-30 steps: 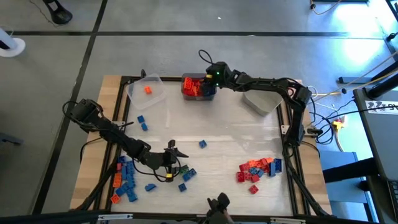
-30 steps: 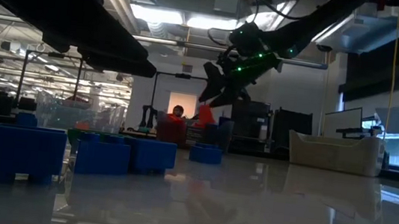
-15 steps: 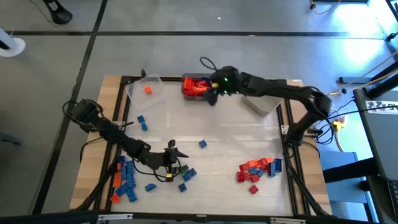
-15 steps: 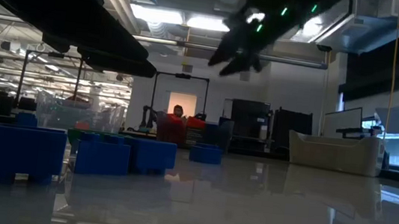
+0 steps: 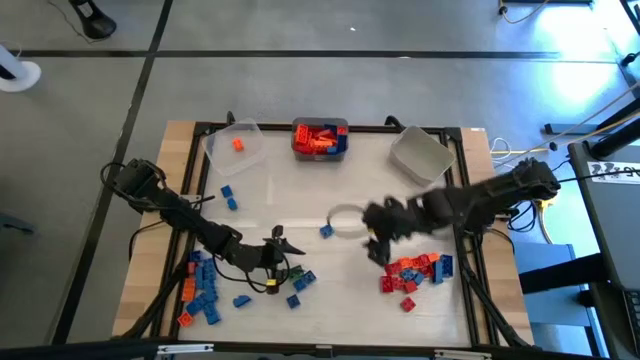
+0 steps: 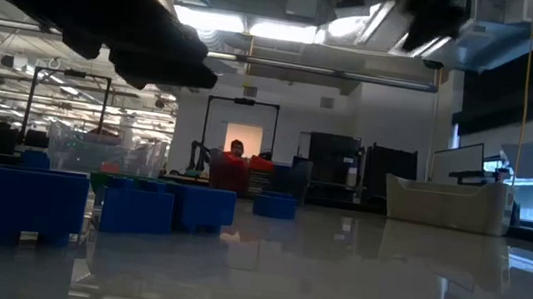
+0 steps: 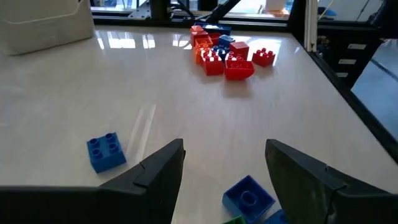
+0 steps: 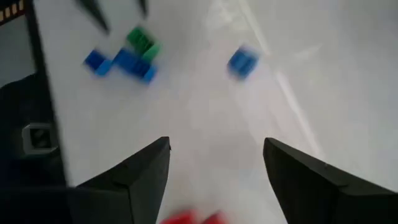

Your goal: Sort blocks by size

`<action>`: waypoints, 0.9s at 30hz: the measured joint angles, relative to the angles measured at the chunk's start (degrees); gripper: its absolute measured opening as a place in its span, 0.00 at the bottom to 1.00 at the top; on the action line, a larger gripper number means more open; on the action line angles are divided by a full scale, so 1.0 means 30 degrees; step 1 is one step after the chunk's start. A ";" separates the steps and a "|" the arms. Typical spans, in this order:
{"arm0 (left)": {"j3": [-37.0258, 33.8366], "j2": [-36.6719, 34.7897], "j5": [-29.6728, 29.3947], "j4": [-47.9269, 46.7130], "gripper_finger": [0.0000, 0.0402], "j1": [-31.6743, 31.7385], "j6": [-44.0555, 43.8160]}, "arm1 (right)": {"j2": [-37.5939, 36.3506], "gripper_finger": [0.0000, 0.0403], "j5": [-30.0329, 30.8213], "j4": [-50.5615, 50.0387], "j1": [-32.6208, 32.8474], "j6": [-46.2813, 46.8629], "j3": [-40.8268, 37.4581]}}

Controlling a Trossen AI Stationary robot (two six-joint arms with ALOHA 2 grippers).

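Blocks lie in groups on the white table. A blue pile (image 5: 203, 290) lies near left, a red, orange and blue pile (image 5: 410, 272) near right, and one blue block (image 5: 326, 231) sits mid-table. My left gripper (image 5: 285, 255) hovers open beside the blue pile, with a blue block (image 7: 106, 151) and another (image 7: 249, 196) in front of its fingers. My right gripper (image 5: 378, 243), blurred, is open above the table just left of the red pile, fingers tipped downward, nothing between them (image 8: 217, 146).
Three bins stand along the far edge: a clear one (image 5: 237, 148) holding an orange block, a dark one (image 5: 320, 138) full of red and orange blocks, and a grey one (image 5: 420, 155). Two blue blocks (image 5: 228, 196) lie at the left. The table's middle is bare but for one blue block.
My right gripper has swung quickly from over the dark bin at the far edge toward the near right, rising and then tipping downward, and now hangs beside the red pile. The blocks on the table lie as before.
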 joint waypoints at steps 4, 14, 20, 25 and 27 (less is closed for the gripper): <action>0.0891 0.0000 0.0571 -0.0410 0.53 0.0000 0.0252 | 0.0076 0.61 0.1164 -0.1785 0.3306 0.4847 -0.0120; 0.4306 0.0000 0.0771 -0.5175 0.53 0.0007 0.0845 | 0.0062 0.56 0.3446 -0.6786 1.0459 1.9600 -0.0629; 0.4734 0.0117 0.0778 -0.5595 0.53 0.0021 0.0819 | 0.0069 0.53 0.1961 -0.7462 1.3486 2.6376 -0.2607; 0.4742 0.0235 0.0786 -0.5569 0.53 0.0022 0.0536 | 0.0069 0.52 0.0353 -0.7226 1.5074 3.0056 -0.4528; 0.4749 0.0366 0.0779 -0.5353 0.53 0.0052 0.0481 | 0.0069 0.52 0.0229 -0.6696 1.5401 3.0750 -0.5228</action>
